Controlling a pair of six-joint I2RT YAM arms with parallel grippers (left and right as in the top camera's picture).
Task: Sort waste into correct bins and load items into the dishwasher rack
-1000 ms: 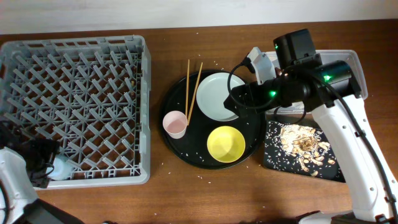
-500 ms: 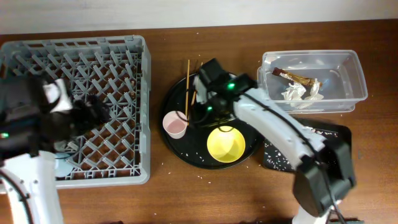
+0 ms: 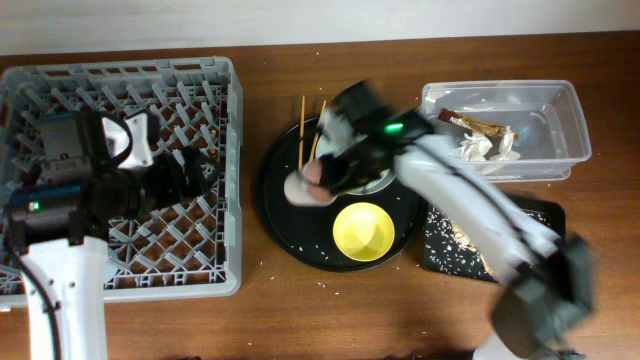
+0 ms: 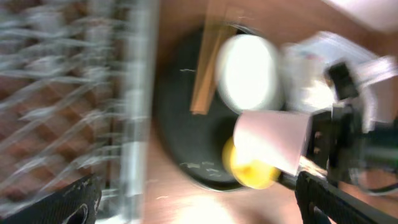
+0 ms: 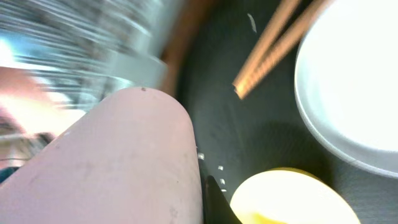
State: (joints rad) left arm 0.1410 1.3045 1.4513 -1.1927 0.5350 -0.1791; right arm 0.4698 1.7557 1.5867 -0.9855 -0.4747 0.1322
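Right tool (image 3: 322,178) clamps the pink cup (image 3: 303,188) above the round black tray (image 3: 275,215) — blurred overhead, plainer from the left wrist. Left tool (image 4: 205,202) gapes wide over the rack (image 3: 120,60). Wrapper (image 3: 478,125) print unreadable.

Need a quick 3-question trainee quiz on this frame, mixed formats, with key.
1. True or false: the yellow bowl sits on the round black tray.
2. What does the right gripper hold? A) pink cup B) chopsticks C) plate
3. Fill in: the wrapper and napkin lie in the clear ____.

Key: 1 true. 2 A. 3 tub.
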